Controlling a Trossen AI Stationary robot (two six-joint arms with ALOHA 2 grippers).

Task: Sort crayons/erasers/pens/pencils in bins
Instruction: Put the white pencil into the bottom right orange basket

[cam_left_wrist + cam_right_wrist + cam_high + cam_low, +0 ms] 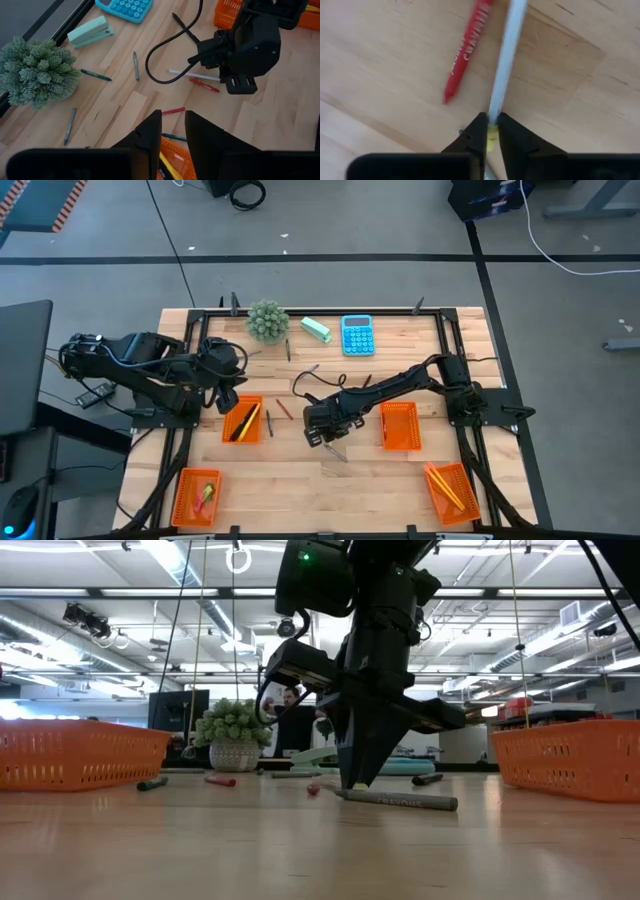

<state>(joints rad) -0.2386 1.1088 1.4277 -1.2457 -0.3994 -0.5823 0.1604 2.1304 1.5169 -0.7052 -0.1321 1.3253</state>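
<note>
My right gripper [324, 436] stands at mid-table, pointing down, shut on a slim white stick [504, 60] that lies on the wood. A red crayon [465, 50] lies close beside the stick, and a grey stick [400, 800] lies nearer the front edge. My left gripper [228, 398] hovers open above the far end of an orange bin [243, 420], which holds a yellow pencil and a dark pen. Nothing is between its fingers [150, 132]. My right gripper pinches the white stick at its yellowish end [492, 134] between its two fingers. They come from above, pointing down, and lie across the stick. The rest of the stick stretches away from the fingers flat on the table.
Three more orange bins stand at mid-right [400, 425], front left [197, 495] and front right [450, 490]. A potted plant [267, 320], a mint stapler [316, 329] and a blue calculator [357, 335] line the far edge. Loose sticks [135, 65] lie scattered between them.
</note>
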